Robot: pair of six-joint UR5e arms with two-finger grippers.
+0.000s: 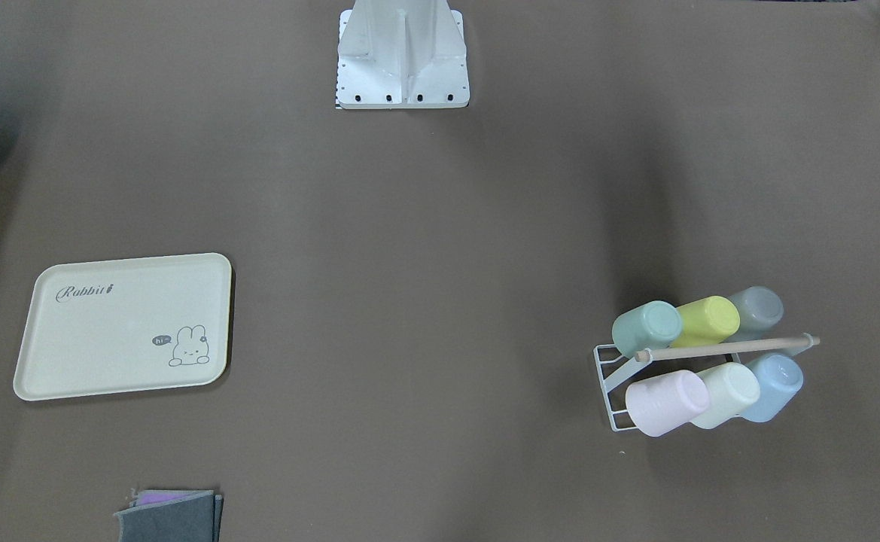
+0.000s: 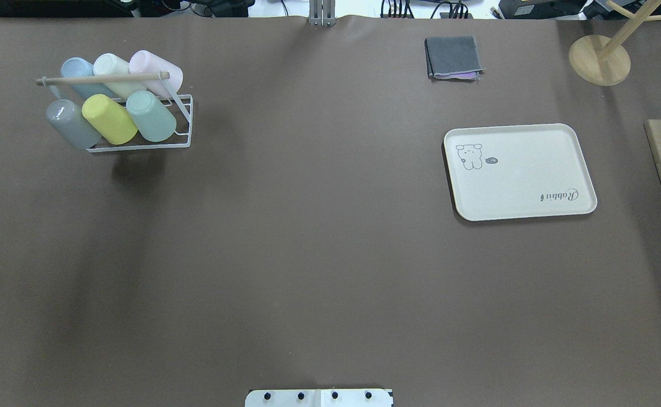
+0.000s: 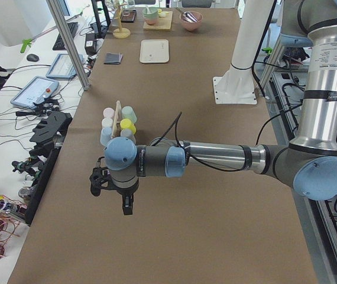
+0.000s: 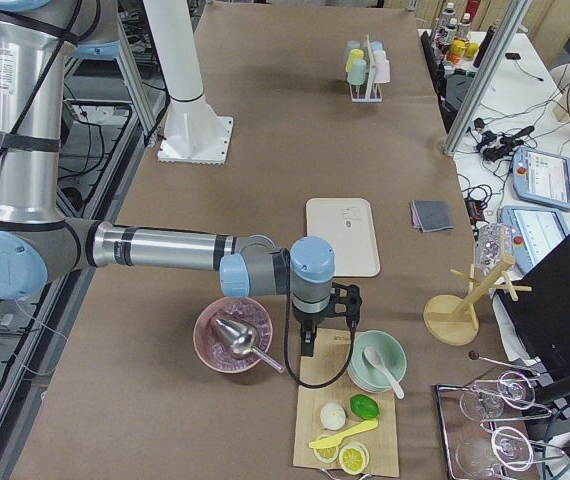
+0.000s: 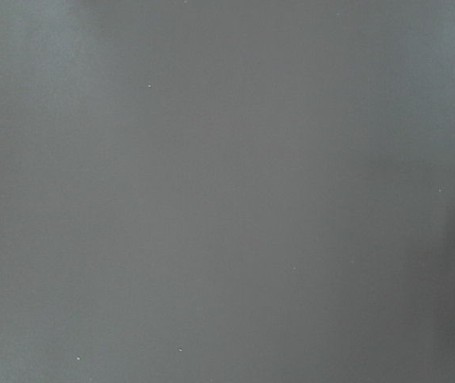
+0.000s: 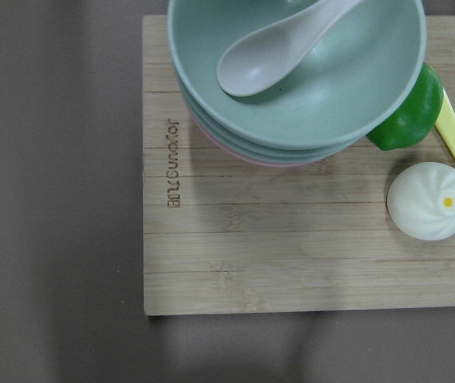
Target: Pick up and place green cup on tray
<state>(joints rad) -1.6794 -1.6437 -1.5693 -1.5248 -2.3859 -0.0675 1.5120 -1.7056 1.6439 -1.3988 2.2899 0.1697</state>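
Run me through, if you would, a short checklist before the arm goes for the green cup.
1. Target green cup found: ok, tilted on the wire rack, at the end of the row nearer the robot, beside the yellow-green cup.
2. Clearance under the wooden bar: cannot tell how closely it overhangs the cup.
3. Space on the tray: ok, nothing on it.
4. State of the left gripper: cannot tell, seen only from the side.
5. Right gripper out of the way: ok, over the wooden board, apart from the tray.
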